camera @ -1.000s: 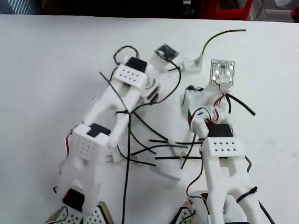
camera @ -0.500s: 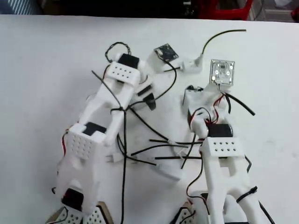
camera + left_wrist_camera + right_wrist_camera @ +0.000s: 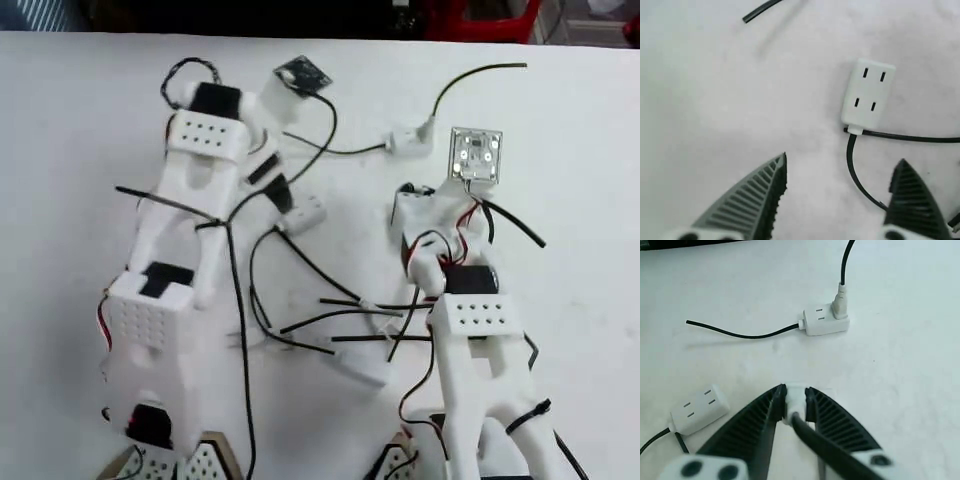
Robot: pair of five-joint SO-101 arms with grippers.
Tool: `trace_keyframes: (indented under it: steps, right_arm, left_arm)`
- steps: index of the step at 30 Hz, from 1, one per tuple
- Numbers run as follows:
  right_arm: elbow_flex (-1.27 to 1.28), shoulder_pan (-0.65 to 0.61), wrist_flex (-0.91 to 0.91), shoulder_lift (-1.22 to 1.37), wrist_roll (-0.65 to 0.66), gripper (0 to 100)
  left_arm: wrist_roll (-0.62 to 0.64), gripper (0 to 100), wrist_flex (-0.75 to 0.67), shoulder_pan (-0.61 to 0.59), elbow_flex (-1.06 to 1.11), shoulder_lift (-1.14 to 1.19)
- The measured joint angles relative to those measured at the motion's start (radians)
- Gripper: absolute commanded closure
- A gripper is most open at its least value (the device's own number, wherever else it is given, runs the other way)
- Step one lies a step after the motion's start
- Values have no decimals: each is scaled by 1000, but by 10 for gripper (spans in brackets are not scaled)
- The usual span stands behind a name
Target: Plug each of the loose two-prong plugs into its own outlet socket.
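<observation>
The white worktop (image 3: 80,150) carries everything, and my two arms stand side by side on it. My left arm (image 3: 175,260) is stretched far out, and my right arm (image 3: 470,340) is folded in shorter.

My left gripper (image 3: 841,161) is spread wide with nothing between its fingers. It hangs over bare worktop near a white socket block (image 3: 867,97). That block lies flat with both pairs of slots free, and its black cord leaves from one end. From the high view the same block (image 3: 305,212) lies between my two arms.

My right gripper (image 3: 795,388) is pressed together on a loose plug (image 3: 795,407). It pinches the white body right at the fingertips, and the plug's black cord trails back between the fingers toward my wrist. I cannot see the prongs.

Ahead of that gripper, well apart from it, lies a second socket block (image 3: 825,322). A seated plug (image 3: 840,305) is pushed into one pair of its slots, and a free pair shows beside it. That plug's cord runs away across the worktop.

Several loose black cords (image 3: 330,320) cross one another on the worktop between my arms.
</observation>
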Motion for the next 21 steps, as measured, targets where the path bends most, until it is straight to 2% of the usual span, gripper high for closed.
trace_keyframes:
  steps: [2, 5, 11, 21]
  right_arm:
    - [0, -17, 0, 0, 31, 981]
    - [-17, -71, 37, 40, 55, 981]
    - [-189, -158, 180, 247, 95, 981]
    - [-402, -252, 201, 439, 141, 981]
  left_arm:
    - [0, 934, 28, -14, 0, -14]
    - [0, 971, 57, -28, 0, -20]
    - [48, 976, 75, -92, -6, -20]
    - [141, 976, 75, -212, -9, -44]
